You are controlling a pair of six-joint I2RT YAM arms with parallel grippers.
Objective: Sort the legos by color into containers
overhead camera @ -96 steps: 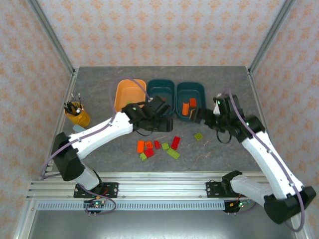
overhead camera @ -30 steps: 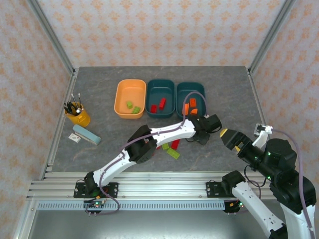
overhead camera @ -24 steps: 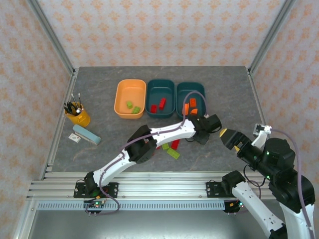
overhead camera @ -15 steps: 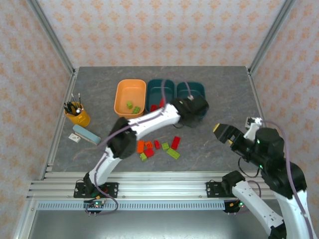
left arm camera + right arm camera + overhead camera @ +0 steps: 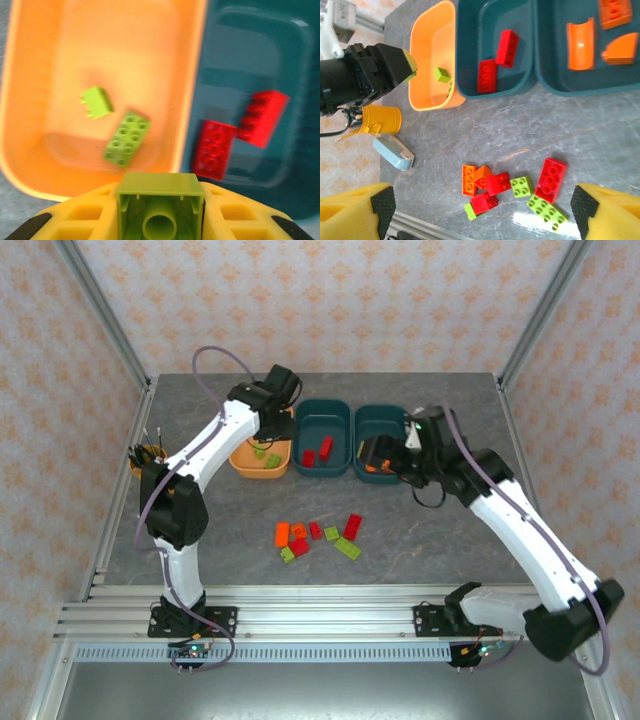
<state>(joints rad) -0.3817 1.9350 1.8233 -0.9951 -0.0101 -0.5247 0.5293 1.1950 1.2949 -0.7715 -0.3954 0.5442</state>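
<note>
The left claw (image 5: 160,215) is pinching a lime green brick (image 5: 160,197) between its yellow fingers (image 5: 80,220) and is hanging over the near rim of the light orange tray (image 5: 192,95). Just ahead of this claw, two more lime bricks (image 5: 127,138) are lying inside that tray. Ahead and to its right, the middle teal tray (image 5: 300,75) is holding two red bricks (image 5: 215,149).

The right claw (image 5: 480,205) is standing spread wide, gripping nothing, and is hovering above the counter (image 5: 600,130). Ahead of it, the right teal tray (image 5: 540,60) is carrying three orange pieces (image 5: 581,43). Between its fingers, the loose bricks (image 5: 551,177) in red, orange and lime are lying in a cluster on the counter. Far to its left, a yellow cup (image 5: 381,120) is standing.
</note>
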